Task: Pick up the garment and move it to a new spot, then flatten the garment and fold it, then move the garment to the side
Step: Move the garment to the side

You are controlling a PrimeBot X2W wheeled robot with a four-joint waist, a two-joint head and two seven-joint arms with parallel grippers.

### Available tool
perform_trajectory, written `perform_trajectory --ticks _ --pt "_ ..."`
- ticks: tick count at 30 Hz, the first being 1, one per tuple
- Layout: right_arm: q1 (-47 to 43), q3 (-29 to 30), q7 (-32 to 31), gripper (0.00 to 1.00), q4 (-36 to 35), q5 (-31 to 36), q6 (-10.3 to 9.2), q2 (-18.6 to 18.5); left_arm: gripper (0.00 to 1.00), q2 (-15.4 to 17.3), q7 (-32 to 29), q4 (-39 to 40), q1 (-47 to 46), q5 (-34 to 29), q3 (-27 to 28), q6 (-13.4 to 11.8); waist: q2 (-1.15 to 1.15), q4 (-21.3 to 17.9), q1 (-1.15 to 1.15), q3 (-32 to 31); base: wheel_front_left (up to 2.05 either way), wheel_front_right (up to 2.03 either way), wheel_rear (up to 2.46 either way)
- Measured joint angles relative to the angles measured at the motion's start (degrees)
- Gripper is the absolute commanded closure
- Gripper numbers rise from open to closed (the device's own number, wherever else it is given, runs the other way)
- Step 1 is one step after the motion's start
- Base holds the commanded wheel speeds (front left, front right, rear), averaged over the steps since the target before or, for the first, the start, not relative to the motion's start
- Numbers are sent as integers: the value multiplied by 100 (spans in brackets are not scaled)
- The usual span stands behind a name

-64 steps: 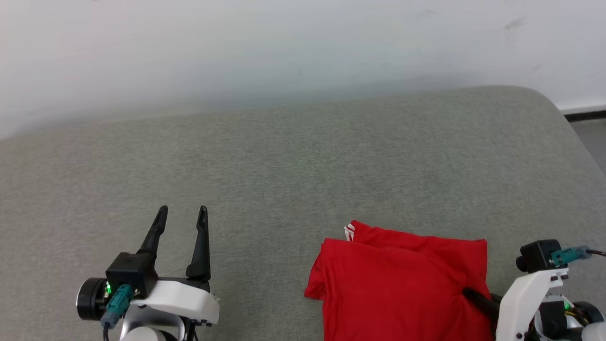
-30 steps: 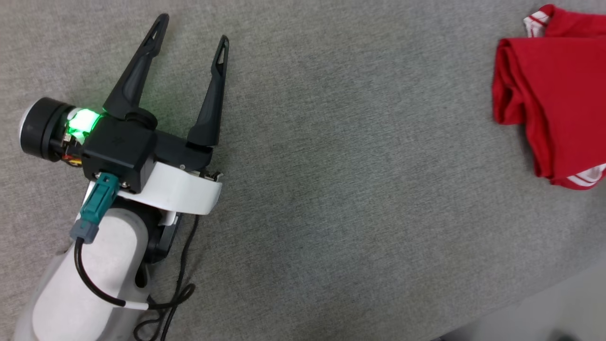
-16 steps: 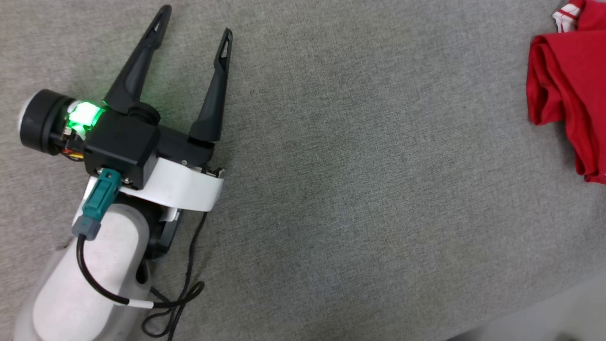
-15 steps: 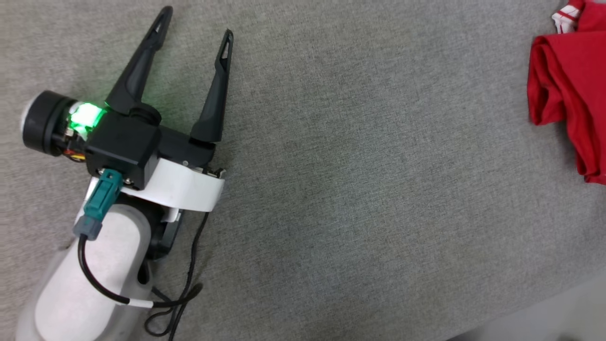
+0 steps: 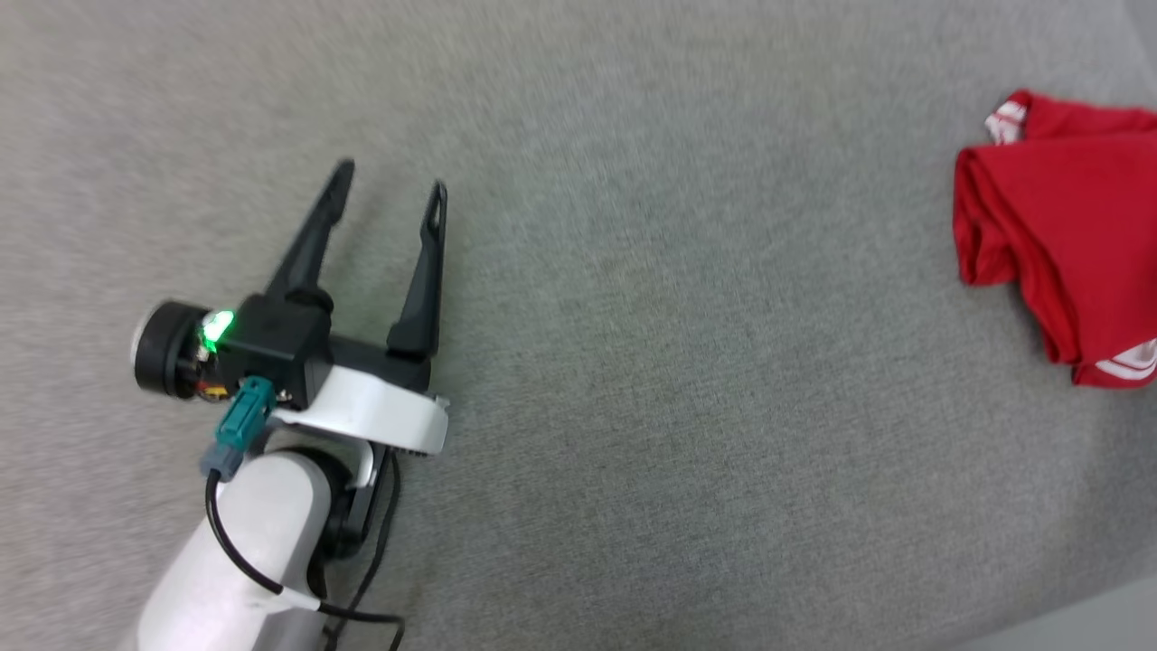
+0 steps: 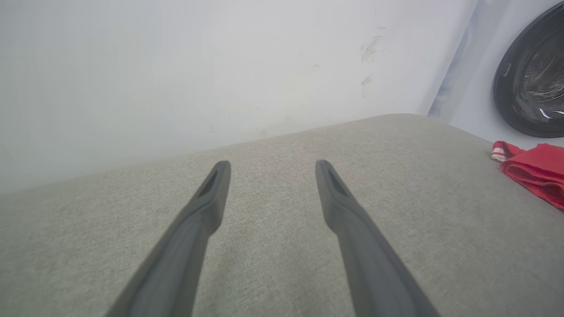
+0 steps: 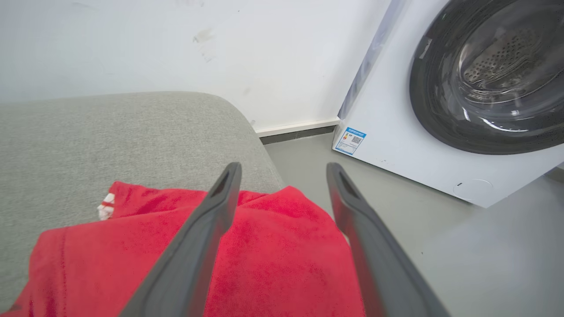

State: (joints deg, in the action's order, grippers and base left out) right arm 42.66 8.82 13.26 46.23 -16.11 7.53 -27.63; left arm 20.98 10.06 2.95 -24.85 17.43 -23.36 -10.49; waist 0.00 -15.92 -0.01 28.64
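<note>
- Garment (image 5: 1058,235) lies folded at the right end of the grey fabric counter (image 5: 687,380), up against the rounded corner edge.
- Left gripper (image 5: 390,178): fingers spread, empty, over bare counter, well apart from the garment.
- Right gripper (image 7: 284,166): fingers spread above the garment, pinching nothing.
- Past that edge: floor (image 7: 484,255), washing machine (image 7: 396,132).

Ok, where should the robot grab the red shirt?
Probably the puffy folded edge of the shirt, on the side facing the bare cushion. The layers bunch up there, so the fingers could pinch them all together. The open right gripper hangs over the shirt, so coming straight down from the top looks easiest.
</note>
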Motion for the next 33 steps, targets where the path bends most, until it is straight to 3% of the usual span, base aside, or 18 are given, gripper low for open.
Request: perform_trajectory --ticks 16,24,33 --pt "-2174 -109 63 0 -2030 349 -1 1216 0 -288 369 -791 1210 611 220 -189 0 614 -1 -1598 0 0 0" --pt "-3265 -238 -339 0 -3429 571 -1 1778 0 -425 452 -1017 1566 772 345 -211 0 1130 0 -2069 0 0 0" --pt "-4292 -319 -900 0 -4856 769 -2 2198 0 -366 482 -1149 1912 762 513 -227 0 1587 1 -2596 0 0 0"
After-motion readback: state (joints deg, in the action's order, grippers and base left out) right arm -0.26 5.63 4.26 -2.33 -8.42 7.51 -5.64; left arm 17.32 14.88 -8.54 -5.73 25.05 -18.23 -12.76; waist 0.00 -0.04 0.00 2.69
